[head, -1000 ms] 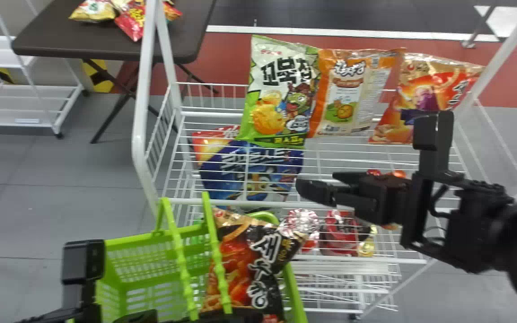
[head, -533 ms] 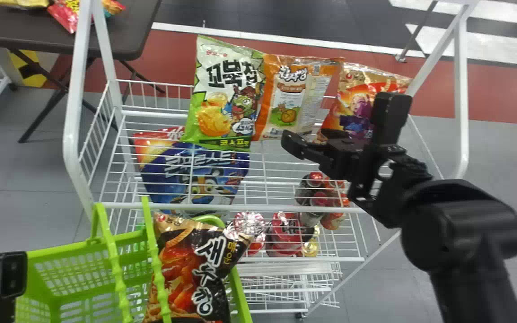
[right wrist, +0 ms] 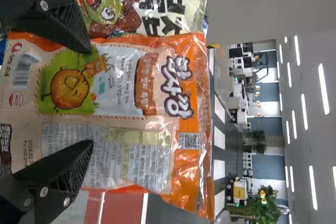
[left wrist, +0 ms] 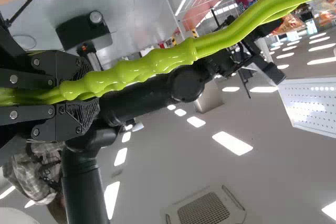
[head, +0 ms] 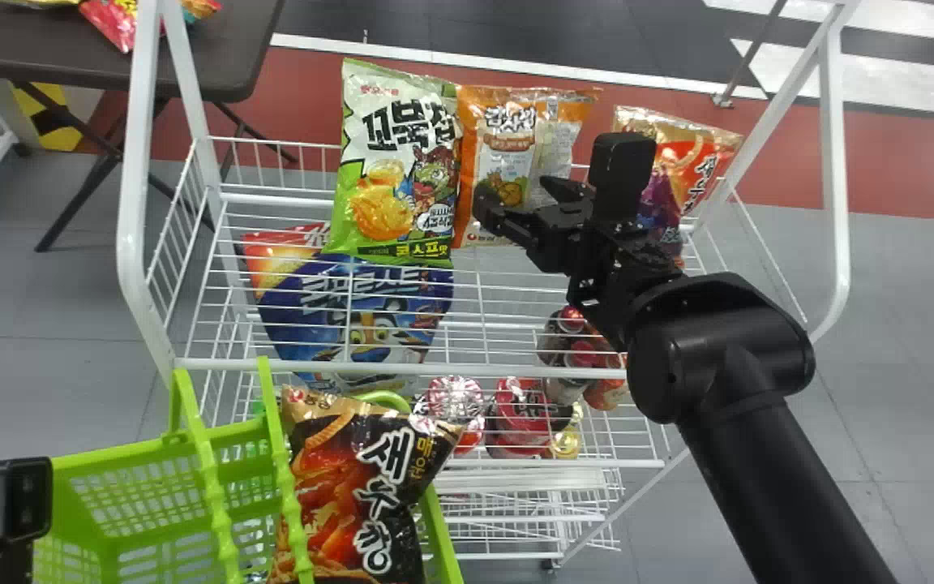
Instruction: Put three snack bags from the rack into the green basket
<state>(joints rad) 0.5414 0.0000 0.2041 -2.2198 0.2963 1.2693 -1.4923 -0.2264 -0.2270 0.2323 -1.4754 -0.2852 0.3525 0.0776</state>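
- One done, apparently: black bag [head: 345, 503] in green basket [head: 110, 456]; two left.
- Orange bag [head: 507, 142] upright midway along rear edge of rack [head: 475, 370].
- Right gripper [right wrist: 90, 97] spread before it, grasping nothing.
- Left gripper [left wrist: 93, 86] clenched on basket handles [left wrist: 157, 60].

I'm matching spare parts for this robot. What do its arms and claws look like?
The right arm is black, with bulky rounded joints. The left claw and right claw are black too, each with two wedge-shaped fingers, ridged inside and dotted with silvery screws.
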